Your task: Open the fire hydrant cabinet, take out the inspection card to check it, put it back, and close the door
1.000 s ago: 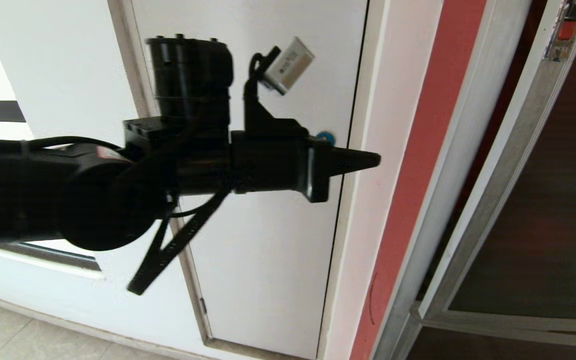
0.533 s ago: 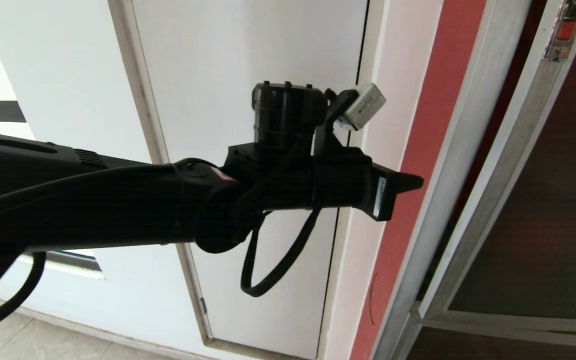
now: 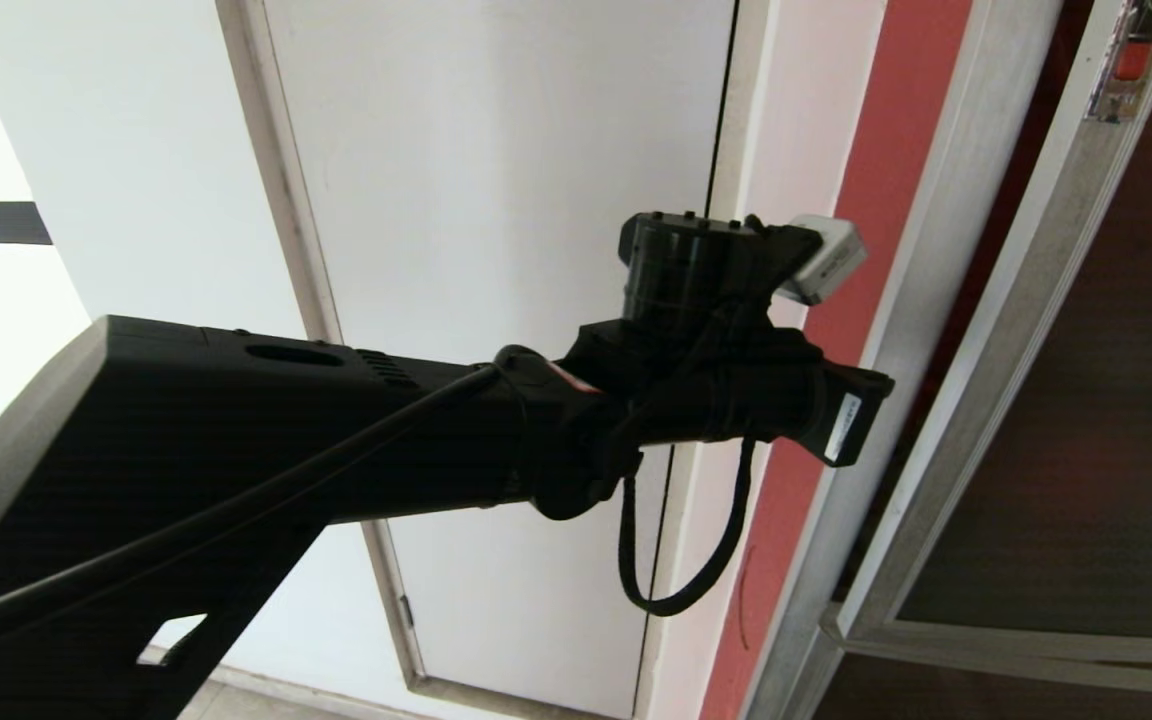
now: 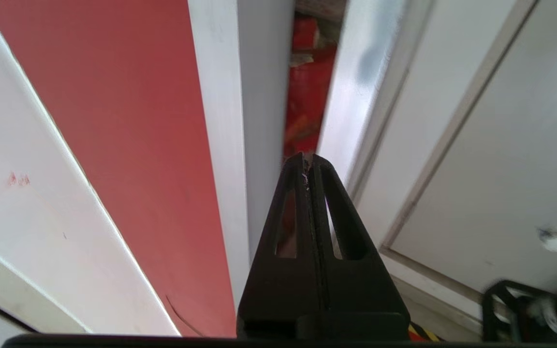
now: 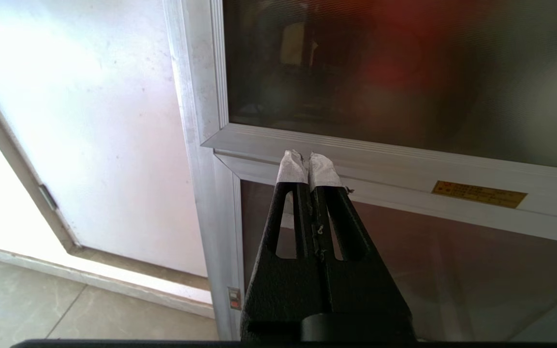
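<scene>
The fire hydrant cabinet (image 3: pixel 946 300) stands at the right, its silver post beside a red strip of wall. Its door (image 3: pixel 1116 420), dark glass in a silver frame with a small red latch (image 3: pixel 1131 55) at the top, stands slightly ajar. My left arm (image 3: pixel 336 430) reaches across to that gap. In the left wrist view my left gripper (image 4: pixel 307 157) is shut and empty. It points into the slit between post (image 4: pixel 240 121) and door edge (image 4: pixel 356 72), where the red interior (image 4: pixel 307 96) shows. My right gripper (image 5: pixel 309 162) is shut and empty before the silver crossbar (image 5: pixel 404 164). The inspection card is out of view.
A plain white door (image 3: pixel 496 200) in a pale frame fills the left of the head view, behind my left arm. A lower dark panel (image 5: pixel 428 270) lies under the crossbar, which bears a yellow label (image 5: pixel 479 193). Tiled floor (image 5: pixel 65 309) lies below.
My left arm has swung right and a little down, from in front of the white door to the cabinet's gap. The blue lock is now hidden behind it.
</scene>
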Motion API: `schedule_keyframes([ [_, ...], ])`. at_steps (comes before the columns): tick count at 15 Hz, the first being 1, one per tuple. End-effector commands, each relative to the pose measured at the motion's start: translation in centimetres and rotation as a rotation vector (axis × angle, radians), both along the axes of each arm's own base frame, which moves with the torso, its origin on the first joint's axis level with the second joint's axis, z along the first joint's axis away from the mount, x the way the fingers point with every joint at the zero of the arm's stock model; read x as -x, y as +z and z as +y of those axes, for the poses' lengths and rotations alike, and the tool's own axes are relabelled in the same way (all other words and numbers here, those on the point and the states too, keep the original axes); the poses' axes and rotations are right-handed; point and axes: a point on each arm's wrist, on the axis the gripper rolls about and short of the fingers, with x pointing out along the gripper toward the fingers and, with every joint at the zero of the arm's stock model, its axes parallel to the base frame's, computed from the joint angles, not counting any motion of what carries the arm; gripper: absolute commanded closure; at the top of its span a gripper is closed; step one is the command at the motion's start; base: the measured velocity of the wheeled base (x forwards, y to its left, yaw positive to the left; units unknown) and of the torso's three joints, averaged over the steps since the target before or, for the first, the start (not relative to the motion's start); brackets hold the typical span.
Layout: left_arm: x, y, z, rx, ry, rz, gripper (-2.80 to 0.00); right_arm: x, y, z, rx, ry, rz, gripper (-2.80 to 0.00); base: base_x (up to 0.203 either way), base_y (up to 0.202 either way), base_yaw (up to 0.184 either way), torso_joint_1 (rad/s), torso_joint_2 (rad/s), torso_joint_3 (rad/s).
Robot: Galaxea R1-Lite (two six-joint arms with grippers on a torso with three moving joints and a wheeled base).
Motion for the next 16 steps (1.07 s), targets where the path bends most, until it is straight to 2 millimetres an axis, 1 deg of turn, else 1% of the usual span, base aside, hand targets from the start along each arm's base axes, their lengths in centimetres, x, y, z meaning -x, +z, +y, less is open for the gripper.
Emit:
schedule_keyframes([
  [1,-0.1,-1.3,-1.8,-0.007,-0.015,0.003,0.00,0.0,0.0,0.0,0.001,0.001,0.000,0.00,0.000,0.000,0.000,0.000,0.00,0.000],
  [4,-0.4,-2.2,-2.7,-0.015,-0.003,0.006,0.00,0.0,0.0,0.0,0.001,0.001,0.000,0.00,0.000,0.000,0.000,0.000,0.00,0.000],
  [6,-0.6,-2.4,-2.9,-0.020,0.004,0.009,0.00,0.0,0.0,0.0,0.001,0.001,0.000,0.00,0.000,0.000,0.000,0.000,0.00,0.000],
  [8,-0.6,-2.9,-3.2,-0.040,0.000,-0.029,0.00,0.0,0.0,0.0,0.001,0.001,0.000,0.00,0.000,0.000,0.000,0.000,0.00,0.000],
  [11,-0.4,-3.1,-3.5,-0.043,-0.009,-0.035,0.00,0.0,0.0,0.0,0.001,0.001,0.000,0.00,0.000,0.000,0.000,0.000,0.00,0.000],
  [16,0.5,-3.9,-4.7,-0.045,-0.037,-0.033,0.00,0.0,0.0,0.0,0.001,0.001,0.000,0.00,0.000,0.000,0.000,0.000,0.00,0.000],
])
